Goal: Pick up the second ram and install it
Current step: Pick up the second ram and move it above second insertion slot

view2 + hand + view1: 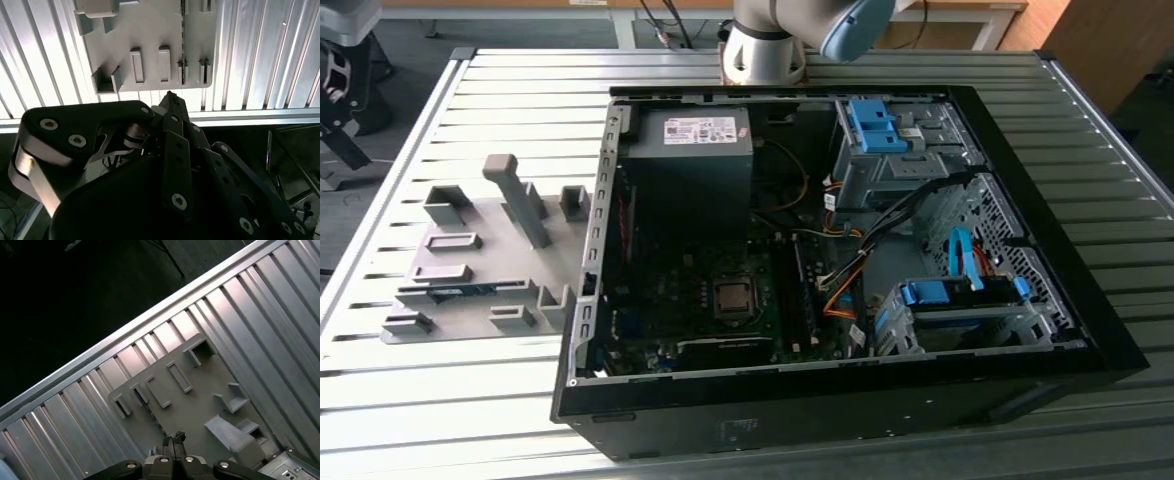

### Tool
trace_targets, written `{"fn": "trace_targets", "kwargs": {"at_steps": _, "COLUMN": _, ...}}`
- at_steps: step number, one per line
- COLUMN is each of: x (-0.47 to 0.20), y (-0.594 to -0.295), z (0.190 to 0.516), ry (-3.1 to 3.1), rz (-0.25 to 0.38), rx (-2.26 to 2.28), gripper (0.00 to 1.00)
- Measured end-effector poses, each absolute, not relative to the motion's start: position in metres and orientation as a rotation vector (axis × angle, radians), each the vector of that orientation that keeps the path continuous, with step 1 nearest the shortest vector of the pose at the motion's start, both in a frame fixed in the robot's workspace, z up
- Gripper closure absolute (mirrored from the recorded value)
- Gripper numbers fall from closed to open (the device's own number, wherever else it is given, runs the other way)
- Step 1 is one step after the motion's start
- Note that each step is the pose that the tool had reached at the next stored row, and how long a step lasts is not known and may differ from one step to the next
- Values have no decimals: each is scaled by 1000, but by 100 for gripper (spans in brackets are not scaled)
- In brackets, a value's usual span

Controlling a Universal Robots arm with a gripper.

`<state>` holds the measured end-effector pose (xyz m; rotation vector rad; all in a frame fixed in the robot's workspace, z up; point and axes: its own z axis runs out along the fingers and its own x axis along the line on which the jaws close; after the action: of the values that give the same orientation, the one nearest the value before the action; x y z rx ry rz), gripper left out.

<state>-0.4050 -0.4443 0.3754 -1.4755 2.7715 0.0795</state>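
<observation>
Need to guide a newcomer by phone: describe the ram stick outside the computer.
At the exterior view's left, beside the open black computer case, a grey holder plate lies on the slatted metal table. Toward the plate's near end, the second ram stands on edge between holder blocks. It is the one thin green-blue strip among grey plastic shapes.

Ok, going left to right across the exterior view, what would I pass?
Grey holder plate with the second ram in it → power supply → orange cables → blue drive cage.
</observation>
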Motion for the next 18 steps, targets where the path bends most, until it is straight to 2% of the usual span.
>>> {"fn": "trace_targets", "kwargs": {"at_steps": 18, "x": -405, "y": -444, "z": 374, "ry": 2592, "rz": 79, "rx": -1781, "gripper": 89}}
